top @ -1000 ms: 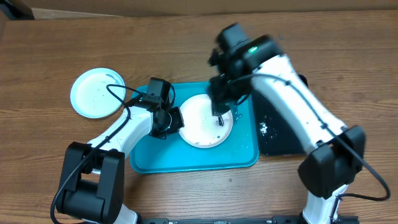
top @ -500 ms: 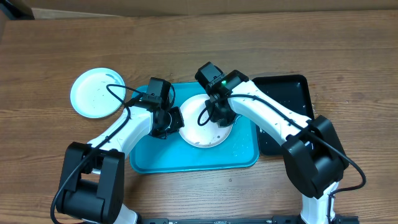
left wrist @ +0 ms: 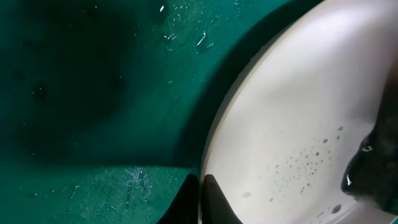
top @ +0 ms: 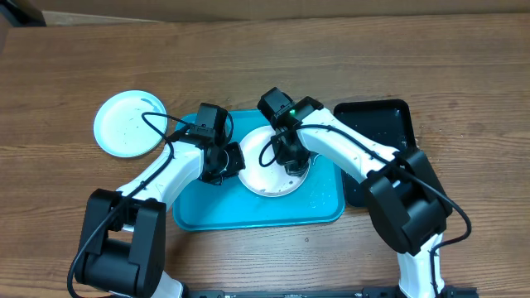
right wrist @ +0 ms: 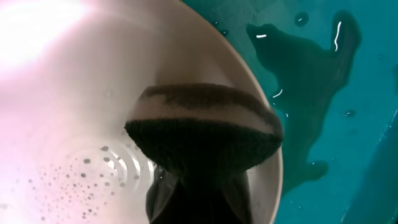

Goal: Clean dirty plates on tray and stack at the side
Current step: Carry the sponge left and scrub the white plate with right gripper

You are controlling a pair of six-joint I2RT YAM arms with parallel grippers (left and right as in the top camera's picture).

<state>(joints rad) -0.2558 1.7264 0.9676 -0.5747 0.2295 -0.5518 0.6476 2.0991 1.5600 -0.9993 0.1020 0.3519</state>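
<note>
White plate [top: 258, 171] mid-tray [top: 248, 213] | left claw [top: 235, 161] pinched on its rim | right claw [top: 291, 160], raised a second ago, now down, clamped on sponge [right wrist: 205, 134] pressing plate; we judge scrubbing begins | white plate [top: 124, 124] far left on table [top: 248, 50]

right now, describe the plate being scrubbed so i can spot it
On the wooden table, the turquoise tray holds the white plate, a dark sponge pressed on it by the right gripper. A second white plate, the only other one visible, sits off the tray.
</note>
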